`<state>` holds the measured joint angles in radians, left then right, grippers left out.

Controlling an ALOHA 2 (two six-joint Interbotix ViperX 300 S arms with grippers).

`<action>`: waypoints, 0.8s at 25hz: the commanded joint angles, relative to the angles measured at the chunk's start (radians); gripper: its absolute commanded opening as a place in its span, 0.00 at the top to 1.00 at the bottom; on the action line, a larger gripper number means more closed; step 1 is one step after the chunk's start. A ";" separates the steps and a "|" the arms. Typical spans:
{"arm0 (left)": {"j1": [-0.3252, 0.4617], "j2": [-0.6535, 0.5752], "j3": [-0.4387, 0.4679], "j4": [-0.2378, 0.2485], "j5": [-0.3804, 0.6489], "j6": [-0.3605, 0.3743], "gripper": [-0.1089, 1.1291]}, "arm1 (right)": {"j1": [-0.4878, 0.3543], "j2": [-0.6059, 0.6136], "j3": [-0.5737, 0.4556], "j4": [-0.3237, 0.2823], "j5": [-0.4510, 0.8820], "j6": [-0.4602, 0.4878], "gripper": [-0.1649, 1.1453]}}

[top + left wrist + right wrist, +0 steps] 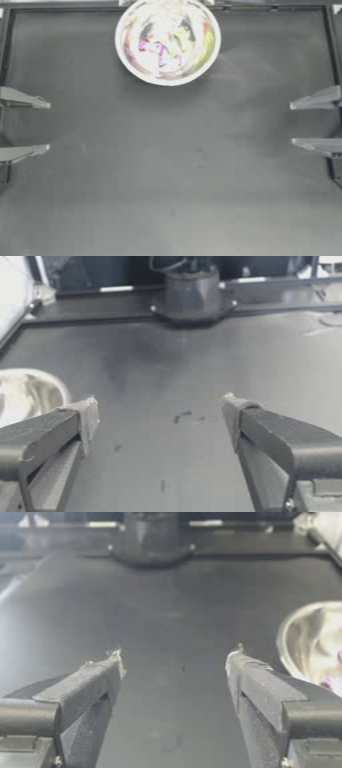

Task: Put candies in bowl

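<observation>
Dark table (167, 175), bowl (167, 41) holding candies (160, 52) (far from both hands)

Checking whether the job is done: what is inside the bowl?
The bowl holds candies: purple-pink and yellow-green colours show. Reflections blur them, so no count is possible.

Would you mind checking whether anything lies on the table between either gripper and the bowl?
Nothing visible does. The left gripper and right gripper sit open at the table's sides, with bare surface between them and the bowl. Coloured candies already show inside it.
</observation>
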<state>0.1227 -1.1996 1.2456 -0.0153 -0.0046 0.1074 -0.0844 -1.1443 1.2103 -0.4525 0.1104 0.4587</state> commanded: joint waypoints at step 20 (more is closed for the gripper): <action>0.014 -0.147 0.032 0.002 0.043 0.000 0.08 | -0.015 -0.048 0.006 0.008 -0.003 -0.002 0.16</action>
<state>0.1350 -1.3545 1.2901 -0.0153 0.0368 0.1074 -0.0982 -1.1934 1.2287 -0.4464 0.1120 0.4587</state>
